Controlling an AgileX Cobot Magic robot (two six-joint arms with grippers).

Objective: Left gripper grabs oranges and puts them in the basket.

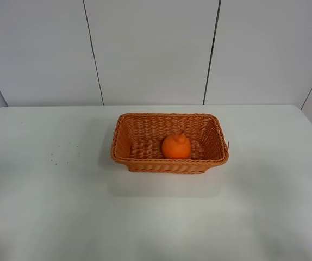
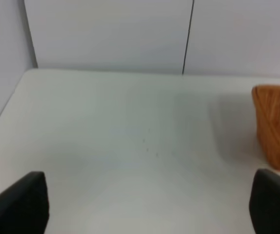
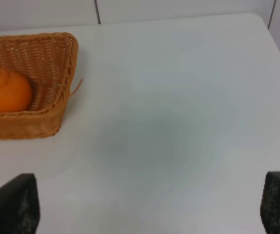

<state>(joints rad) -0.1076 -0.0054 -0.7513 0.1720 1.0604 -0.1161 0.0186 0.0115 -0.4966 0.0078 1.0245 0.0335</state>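
Observation:
The orange point(image 1: 176, 145) rests inside the woven wicker basket point(image 1: 124, 136) at the middle of the white table, near the basket's front wall. It also shows in the right wrist view point(image 3: 4, 90), inside the basket point(image 3: 52, 63). The left wrist view shows one end of the basket point(image 2: 276, 126). My left gripper point(image 2: 150, 204) is open and empty, well away from the basket, over bare table. My right gripper point(image 3: 150, 207) is open and empty, off to the basket's other side. Neither arm shows in the exterior high view.
A few small dark specks point(image 1: 63, 149) lie on the table left of the basket. A white panelled wall point(image 1: 156, 49) stands behind the table. A loose wicker strand point(image 3: 75, 87) sticks out of the basket's corner.

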